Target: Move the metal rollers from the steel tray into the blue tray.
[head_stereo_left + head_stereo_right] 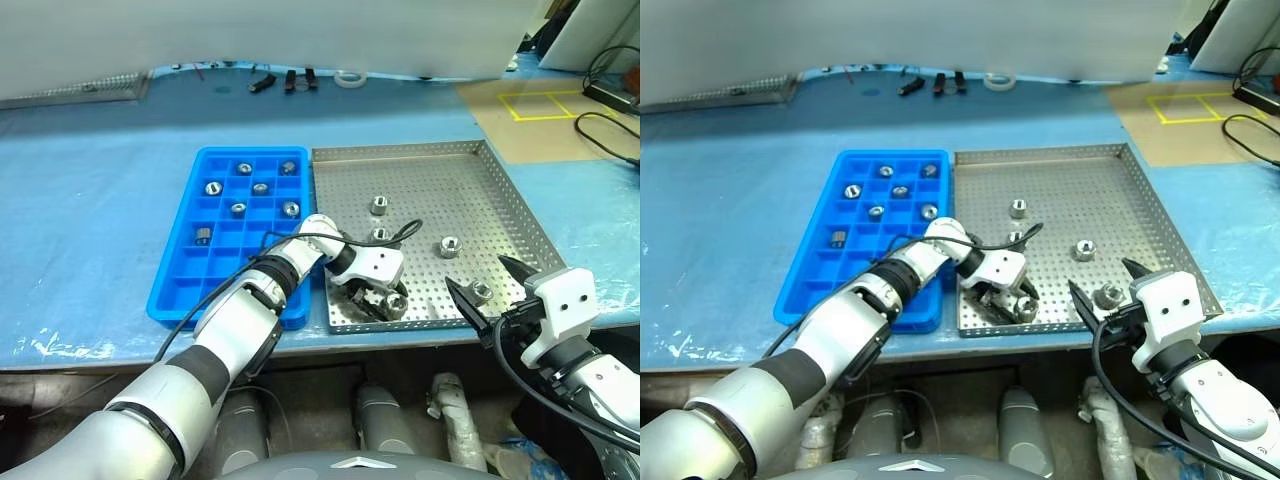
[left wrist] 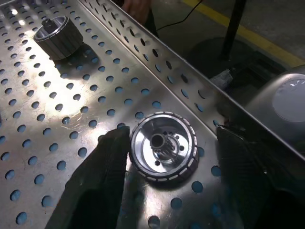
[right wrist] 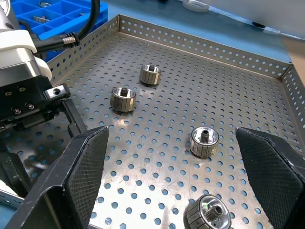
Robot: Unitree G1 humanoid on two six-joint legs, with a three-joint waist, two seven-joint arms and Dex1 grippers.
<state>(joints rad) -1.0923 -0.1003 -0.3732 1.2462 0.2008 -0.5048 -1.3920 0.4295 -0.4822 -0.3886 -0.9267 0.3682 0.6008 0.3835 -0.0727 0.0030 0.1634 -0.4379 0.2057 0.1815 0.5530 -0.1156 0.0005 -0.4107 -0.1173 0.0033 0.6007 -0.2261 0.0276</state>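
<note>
The steel tray lies right of the blue tray on the pale blue tabletop. Several metal rollers sit in the blue tray's compartments. Others lie loose on the steel tray, such as the roller and the roller. My left gripper is low at the steel tray's near edge, open. One roller stands between its fingers; one finger touches it and the other stands off. My right gripper hovers open over the tray's near right corner, above a roller.
Small dark tools and a tape roll lie at the table's back. A cardboard sheet with yellow tape and black cables are at the far right. The table's front edge runs just below both trays.
</note>
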